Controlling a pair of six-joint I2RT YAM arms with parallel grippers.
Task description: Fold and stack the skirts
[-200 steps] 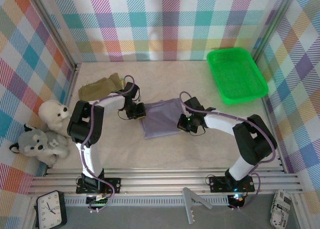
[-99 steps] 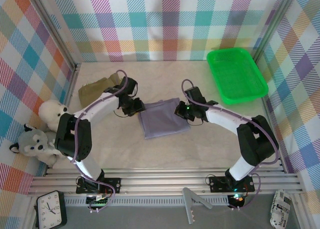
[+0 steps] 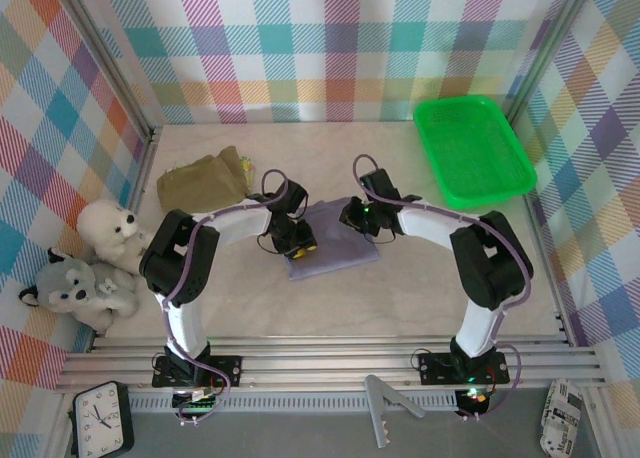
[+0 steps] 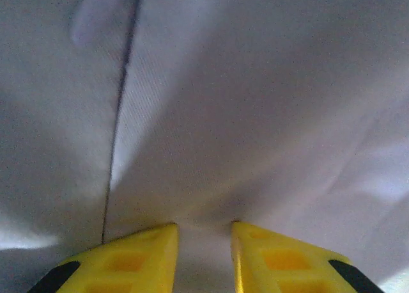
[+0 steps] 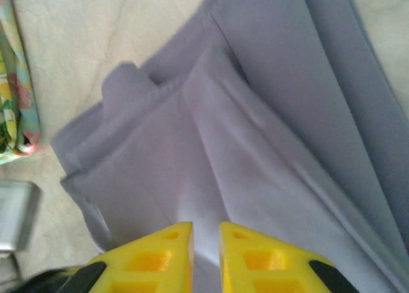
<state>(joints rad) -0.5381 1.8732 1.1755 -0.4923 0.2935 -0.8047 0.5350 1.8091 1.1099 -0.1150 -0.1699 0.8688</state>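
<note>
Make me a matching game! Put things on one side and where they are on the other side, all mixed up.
Things:
1 tray
2 olive skirt
3 lavender skirt
4 white plush

Places:
A middle of the table
B far right corner
C by the left wall
D far left

Pairs: 1-B, 2-D, 3-A, 4-C

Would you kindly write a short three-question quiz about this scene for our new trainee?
1. True or false: in the top view, the olive skirt lies left of the lavender skirt.
2. Which item are the left gripper and right gripper over? A. olive skirt B. lavender skirt C. a towel
3. Fill in: the table's far right corner holds a green ____.
Key: 1 true; 2 B; 3 tray.
</note>
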